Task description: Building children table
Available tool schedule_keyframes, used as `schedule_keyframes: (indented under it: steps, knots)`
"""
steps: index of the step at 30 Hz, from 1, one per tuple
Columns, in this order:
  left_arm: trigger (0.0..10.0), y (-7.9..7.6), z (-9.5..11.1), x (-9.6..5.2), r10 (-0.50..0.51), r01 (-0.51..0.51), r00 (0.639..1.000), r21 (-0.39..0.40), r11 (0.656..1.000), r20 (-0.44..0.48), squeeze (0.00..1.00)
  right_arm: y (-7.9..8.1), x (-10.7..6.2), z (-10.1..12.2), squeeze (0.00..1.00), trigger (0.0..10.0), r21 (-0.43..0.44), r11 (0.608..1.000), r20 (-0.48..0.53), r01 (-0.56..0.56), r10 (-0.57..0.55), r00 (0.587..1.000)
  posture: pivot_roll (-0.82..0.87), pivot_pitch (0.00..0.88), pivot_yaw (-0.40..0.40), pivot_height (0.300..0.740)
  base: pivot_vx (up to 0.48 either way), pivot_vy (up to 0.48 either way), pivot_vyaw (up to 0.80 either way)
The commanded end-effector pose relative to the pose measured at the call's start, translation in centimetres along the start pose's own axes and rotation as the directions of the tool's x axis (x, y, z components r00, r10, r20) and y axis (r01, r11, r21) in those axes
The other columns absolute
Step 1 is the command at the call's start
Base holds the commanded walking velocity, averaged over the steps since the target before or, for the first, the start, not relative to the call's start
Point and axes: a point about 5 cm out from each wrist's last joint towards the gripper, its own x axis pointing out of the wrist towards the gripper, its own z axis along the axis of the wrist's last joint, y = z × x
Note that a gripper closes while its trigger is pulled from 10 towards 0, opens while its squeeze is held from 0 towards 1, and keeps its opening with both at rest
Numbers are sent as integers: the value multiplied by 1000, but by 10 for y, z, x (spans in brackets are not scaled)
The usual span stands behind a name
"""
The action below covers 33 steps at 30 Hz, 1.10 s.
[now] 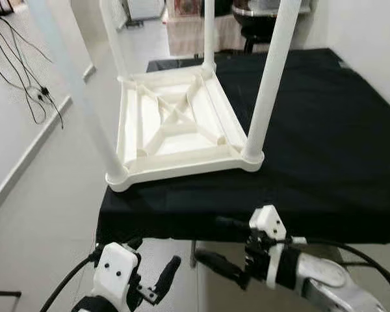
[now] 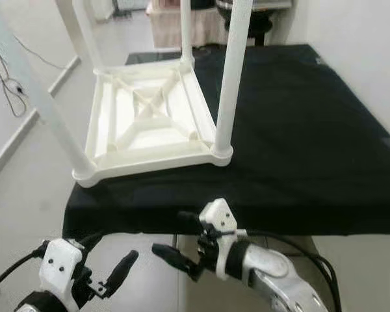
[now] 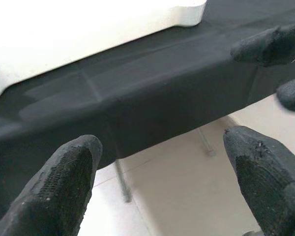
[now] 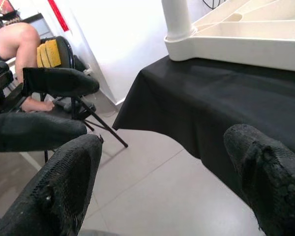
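Note:
A white plastic children's table [image 1: 182,123] lies upside down on a table draped in black cloth [image 1: 325,143], its round legs [image 1: 270,78] pointing up. It rests at the cloth's front left corner. Both grippers hover at the front edge, apart from the white table. My left gripper [image 1: 153,260] is open and holds nothing; its fingers [image 3: 59,191] face the cloth's hanging edge. My right gripper [image 1: 216,244] points left, open and holding nothing, and its fingers [image 4: 265,182] frame the cloth corner and one white leg base [image 4: 179,24].
Pale tiled floor [image 1: 45,214] runs along the left, with black cables [image 1: 32,91] near the wall. In the right wrist view, a person's bare leg [image 4: 19,39] and a black folding chair [image 4: 59,81] stand beyond the table corner. Furniture stands behind the table [image 1: 195,32].

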Motion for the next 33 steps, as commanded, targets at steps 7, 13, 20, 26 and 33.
schedule_keyframes:
  steps: [7,13,20,26,33]
  knots:
    - [10000,-3,-3,-1,-15,15,1000,-37,999,-12,0,0,-2,-1,0,10000,-36,999,-11,9,-9,1000,-29,82,32,740,112,0,453]
    - [10000,-4,-3,-2,-33,33,999,-39,999,-11,0,-4,-2,-3,0,10000,-69,996,-24,57,-59,998,-29,85,29,740,267,0,133]
    - [10000,-2,-1,2,-30,30,1000,-33,999,-4,0,-3,-3,-5,0,10000,-69,997,-32,37,-39,999,-30,90,27,740,188,0,0]
    - [10000,6,8,7,48,-48,998,3,999,34,0,-4,-3,-4,0,10000,-73,997,-24,24,-26,999,-29,95,31,740,0,0,0]
    - [10000,18,9,5,198,-200,979,48,979,38,0,-4,-2,-3,0,10000,-86,996,-23,5,-7,1000,-22,103,33,740,0,0,0]
